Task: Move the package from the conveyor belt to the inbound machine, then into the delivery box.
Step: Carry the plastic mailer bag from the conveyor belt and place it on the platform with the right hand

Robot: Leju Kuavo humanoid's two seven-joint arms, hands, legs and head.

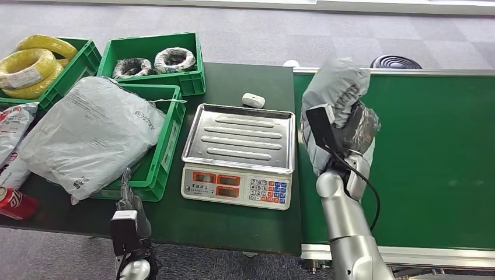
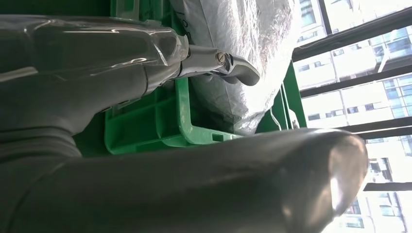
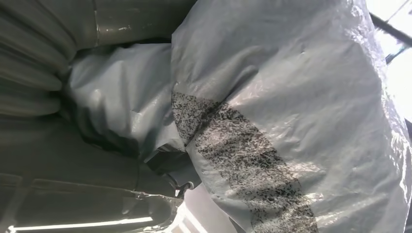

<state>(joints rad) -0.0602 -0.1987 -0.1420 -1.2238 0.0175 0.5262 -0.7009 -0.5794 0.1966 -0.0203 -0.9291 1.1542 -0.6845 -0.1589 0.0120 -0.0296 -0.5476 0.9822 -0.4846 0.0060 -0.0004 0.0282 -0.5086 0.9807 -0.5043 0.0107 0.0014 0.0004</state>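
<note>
My right hand grips a grey plastic package and holds it up above the left edge of the green conveyor belt, just right of the scale. In the right wrist view the grey package lies crumpled against the hand, showing a dark speckled patch. The scale with its bare steel tray stands on the dark table. My left hand hangs low at the table's front edge, close to a green crate, fingers apart and holding nothing. A large grey bag lies in that crate.
Behind stand a green crate with dark wire coils and another with yellow coils. A small white device sits behind the scale. White packets and a red can lie at the far left.
</note>
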